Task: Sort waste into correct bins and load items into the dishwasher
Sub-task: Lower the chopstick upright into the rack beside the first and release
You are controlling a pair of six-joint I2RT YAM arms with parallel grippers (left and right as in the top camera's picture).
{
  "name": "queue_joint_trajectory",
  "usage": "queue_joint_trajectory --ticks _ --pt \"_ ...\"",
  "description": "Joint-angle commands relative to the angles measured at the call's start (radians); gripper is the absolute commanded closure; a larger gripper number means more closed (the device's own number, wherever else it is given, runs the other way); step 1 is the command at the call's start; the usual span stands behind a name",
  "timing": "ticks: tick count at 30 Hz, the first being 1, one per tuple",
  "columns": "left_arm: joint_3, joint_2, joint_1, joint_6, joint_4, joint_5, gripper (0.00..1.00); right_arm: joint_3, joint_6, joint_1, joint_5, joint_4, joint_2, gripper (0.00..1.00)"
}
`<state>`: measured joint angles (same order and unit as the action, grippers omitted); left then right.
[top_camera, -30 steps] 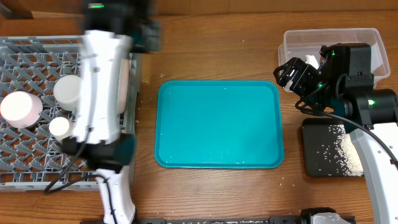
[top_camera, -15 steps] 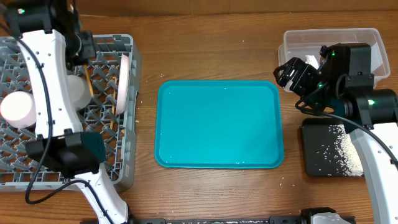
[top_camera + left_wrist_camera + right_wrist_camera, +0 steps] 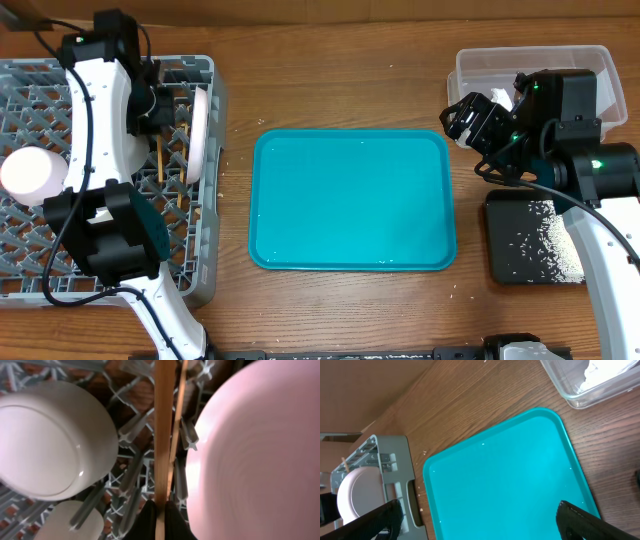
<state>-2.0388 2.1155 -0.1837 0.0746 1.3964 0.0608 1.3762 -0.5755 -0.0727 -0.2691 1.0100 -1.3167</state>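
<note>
Our left pincer [image 3: 160,519] is clamped on one chopstick [image 3: 164,435], pinching it away from its near end. The stick reaches out over the rack [image 3: 30,80], between a plate [image 3: 260,450] on one side and a bowl [image 3: 50,445] on the other. Seen from above, the plate stands on edge near the rack's right wall. Our right pincer [image 3: 480,519] is spread wide with nothing in it. It hangs above the counter [image 3: 350,60] by the right edge of the teal tray [image 3: 350,200], just beside the tub [image 3: 480,62] — a napkin [image 3: 600,370] lies inside that tub. The black tray [image 3: 505,215] sits on the near side of the tub, with crumbs [image 3: 560,255] scattered across it.
</note>
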Motion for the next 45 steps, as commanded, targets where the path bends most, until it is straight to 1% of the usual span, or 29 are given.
queue_joint_trajectory --ticks 1,2,3,4,5,6,9,13,19,25,28,36,41,45 --pt "0.056 -0.008 -0.008 0.037 -0.025 0.002 0.66 0.005 0.007 0.002 0.011 -0.005 0.000 0.00" --pt "0.062 -0.008 -0.008 0.037 -0.027 0.002 0.37 0.005 0.007 0.002 0.010 -0.005 0.000 0.00" --pt "0.069 -0.008 -0.008 0.038 -0.031 0.002 0.25 0.005 0.007 0.002 0.010 -0.005 0.000 0.00" --pt "0.071 -0.008 -0.008 0.037 -0.032 0.002 0.17 0.005 0.007 0.002 0.010 -0.005 0.000 0.00" --pt "0.071 -0.008 -0.008 0.037 -0.032 0.002 0.11 0.005 0.007 0.002 0.010 -0.005 0.000 0.00" --pt "0.070 -0.008 -0.008 0.037 -0.031 0.002 0.01 0.005 0.007 0.002 0.010 -0.005 0.000 0.00" --pt "0.064 -0.008 -0.008 0.034 -0.015 -0.003 0.00 0.005 0.007 0.002 0.010 -0.005 0.000 0.00" --pt "0.022 -0.018 -0.008 0.003 0.052 -0.022 0.00 0.005 0.007 0.002 0.011 -0.005 0.000 0.00" --pt "-0.035 -0.105 -0.008 0.005 0.152 -0.142 0.00 0.005 0.007 0.002 0.011 -0.005 0.000 0.00" --pt "-0.035 -0.299 -0.008 0.027 0.157 -0.226 0.00 0.005 0.007 0.002 0.010 -0.005 0.000 0.00" --pt "-0.035 -0.399 -0.008 0.034 0.167 -0.236 0.00 0.005 0.007 0.002 0.011 -0.005 0.000 0.00" --pt "-0.029 -0.628 -0.008 0.039 0.293 -0.258 0.00 0.005 0.007 0.002 0.010 -0.005 0.000 0.00" --pt "0.070 -0.798 -0.006 0.038 0.293 -0.352 0.00 0.005 0.007 0.002 0.010 -0.005 0.000 0.00" --pt "0.189 -0.957 -0.006 0.038 0.293 -0.475 0.00 0.005 0.007 0.002 0.010 -0.005 0.000 0.00"
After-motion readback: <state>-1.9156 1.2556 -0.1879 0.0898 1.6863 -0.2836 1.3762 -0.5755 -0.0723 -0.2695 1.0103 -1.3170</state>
